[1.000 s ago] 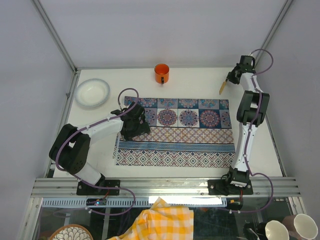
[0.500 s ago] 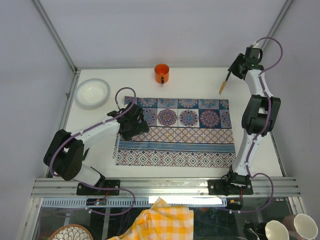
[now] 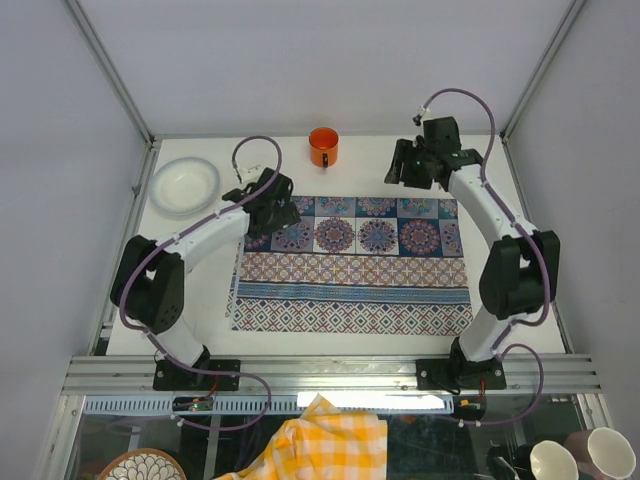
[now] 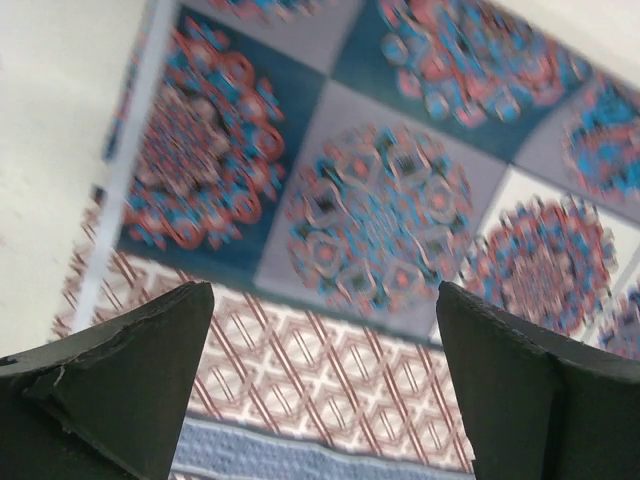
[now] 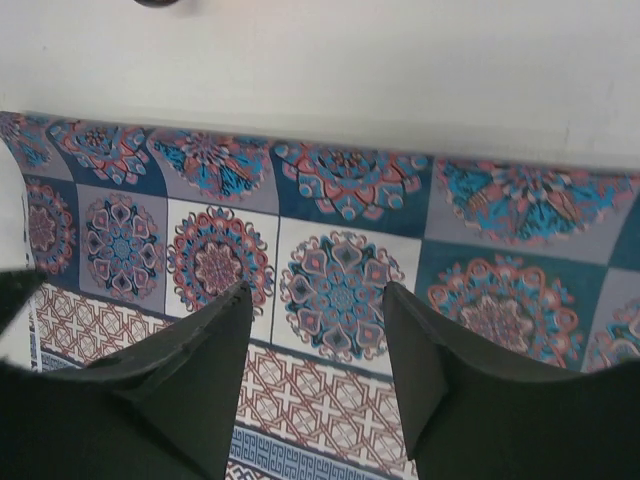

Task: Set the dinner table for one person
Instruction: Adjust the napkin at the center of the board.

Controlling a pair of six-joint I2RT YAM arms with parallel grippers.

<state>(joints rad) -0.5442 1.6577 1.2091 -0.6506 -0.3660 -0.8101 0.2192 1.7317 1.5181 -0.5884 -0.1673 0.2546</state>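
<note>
- Top external: large plain white rectangular matte tabletop (image 3: 365, 170) filling the middle, long axis running 9 to 3 o'clock, short ends facing left and right, aluminium frame rails (image 3: 300, 372) at the edges.
- At its centre, lying flat, blue-and-purple tile-print cloth (image 3: 360, 270), same long axis.
- On bare surface: round orange mug (image 3: 323, 147) at 12 o'clock, shallow white round dish (image 3: 184, 186) at 10 o'clock.
- Over the cloth's 10 o'clock corner, left gripper (image 3: 272, 203), jaws spread wide, empty.
- Near the cloth's far edge at 1 o'clock, right gripper (image 3: 405, 170), jaws parted, nothing between.
- Plain grey walls around; yellow checked fabric (image 3: 320, 440) below the near rail at 6 o'clock.
</note>
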